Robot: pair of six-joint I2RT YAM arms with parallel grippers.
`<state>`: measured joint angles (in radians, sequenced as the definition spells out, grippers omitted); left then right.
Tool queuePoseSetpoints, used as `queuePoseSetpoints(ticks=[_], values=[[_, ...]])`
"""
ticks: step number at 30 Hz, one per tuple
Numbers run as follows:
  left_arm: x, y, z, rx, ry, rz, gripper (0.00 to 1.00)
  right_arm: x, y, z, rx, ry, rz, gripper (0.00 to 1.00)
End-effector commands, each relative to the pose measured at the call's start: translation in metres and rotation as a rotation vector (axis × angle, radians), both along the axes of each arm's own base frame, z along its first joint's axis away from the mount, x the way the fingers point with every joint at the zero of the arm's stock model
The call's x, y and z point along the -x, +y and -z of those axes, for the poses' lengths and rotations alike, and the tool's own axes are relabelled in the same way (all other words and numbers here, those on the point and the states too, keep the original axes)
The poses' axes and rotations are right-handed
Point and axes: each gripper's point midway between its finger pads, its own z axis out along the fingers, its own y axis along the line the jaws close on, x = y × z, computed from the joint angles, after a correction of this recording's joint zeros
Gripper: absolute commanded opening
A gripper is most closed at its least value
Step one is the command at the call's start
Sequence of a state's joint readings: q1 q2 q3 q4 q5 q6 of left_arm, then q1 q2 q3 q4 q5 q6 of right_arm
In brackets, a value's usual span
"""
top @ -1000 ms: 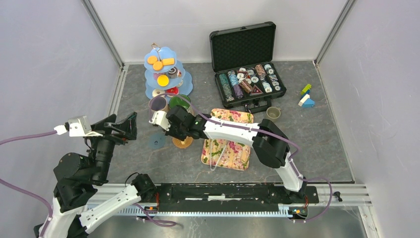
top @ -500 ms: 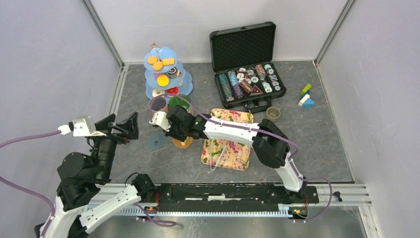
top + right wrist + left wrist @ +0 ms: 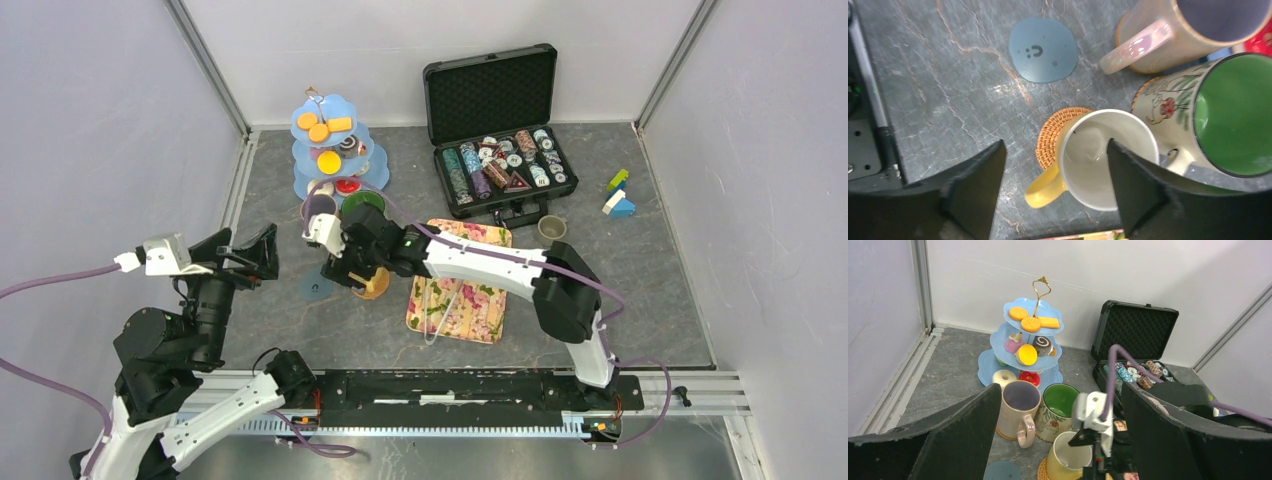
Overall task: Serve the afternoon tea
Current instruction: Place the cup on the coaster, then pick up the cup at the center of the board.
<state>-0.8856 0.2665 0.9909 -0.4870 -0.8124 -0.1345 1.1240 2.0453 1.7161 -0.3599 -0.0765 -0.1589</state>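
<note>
The yellow mug [image 3: 1098, 165] is seen upright on a woven coaster [image 3: 1055, 132] on the table [image 3: 963, 90], with its handle turned toward the arms' side. The right pincer [image 3: 1053, 150] is held directly above it with its fingers apart, one over the mug's mouth and the other off to its handle side; no grip on it can be seen. The left pincer [image 3: 1060, 392] is kept well to the left of the yellow mug, also spread wide and with nothing between its fingers.

Just beyond the yellow mug stands the green-lined mug [image 3: 1228, 110], very close or touching. The lilac mug [image 3: 1158, 45] is set beside that one, and a flat blue-grey disc [image 3: 1043, 50] lies to the yellow mug's left.

The placing is judged done, so a withdrawal is what is called for. Trouble could come from a finger being dragged across the rim or caught on the handle, by which the yellow mug would be tipped or pulled off its coaster. More coaster shows on the mug's left, so it may sit off centre and be easily unsettled. A sideways retreat could also knock the green-lined mug.
</note>
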Motion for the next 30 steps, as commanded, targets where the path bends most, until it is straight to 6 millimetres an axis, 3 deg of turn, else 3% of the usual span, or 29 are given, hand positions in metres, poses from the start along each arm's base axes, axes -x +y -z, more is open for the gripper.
queuePoseSetpoints(ticks=[1, 2, 6, 8, 10, 13, 15, 18, 22, 27, 30], values=[[-0.004, 0.004, -0.013, -0.034, -0.023, -0.041, 0.95, 0.008, -0.002, -0.105, -0.188, -0.082, -0.033, 0.9], [-0.004, 0.003, -0.013, -0.034, -0.024, -0.042, 0.95, 0.009, -0.01, -0.114, -0.19, -0.093, -0.024, 0.97], [-0.006, 0.004, -0.017, -0.026, -0.032, -0.05, 0.95, 0.007, -0.072, -0.159, -0.257, -0.17, 0.051, 0.98], [-0.007, 0.003, -0.019, -0.027, -0.037, -0.053, 0.95, -0.008, -0.12, -0.176, -0.297, -0.234, 0.179, 0.98], [-0.009, 0.001, -0.02, -0.03, -0.04, -0.057, 0.95, -0.045, -0.191, -0.184, -0.336, -0.273, 0.501, 0.98], [-0.016, -0.01, -0.021, -0.037, -0.045, -0.044, 0.96, -0.093, -0.304, -0.162, -0.335, -0.236, 0.919, 0.98], [-0.02, -0.018, -0.022, -0.033, -0.037, -0.027, 0.96, -0.108, -0.365, -0.137, -0.295, -0.256, 1.105, 0.98], [-0.025, -0.031, -0.021, -0.02, -0.021, 0.006, 0.96, -0.12, -0.436, -0.08, -0.241, -0.155, 1.324, 0.98], [-0.031, -0.045, -0.018, -0.014, 0.0, 0.036, 0.96, -0.116, -0.479, -0.001, -0.234, 0.146, 1.461, 0.98], [-0.037, -0.06, -0.018, -0.018, 0.016, 0.07, 0.96, -0.12, -0.494, 0.037, -0.254, 0.215, 1.538, 0.98], [-0.04, -0.068, -0.016, -0.011, 0.026, 0.088, 0.96, -0.123, -0.499, 0.05, -0.278, 0.21, 1.58, 0.91]])
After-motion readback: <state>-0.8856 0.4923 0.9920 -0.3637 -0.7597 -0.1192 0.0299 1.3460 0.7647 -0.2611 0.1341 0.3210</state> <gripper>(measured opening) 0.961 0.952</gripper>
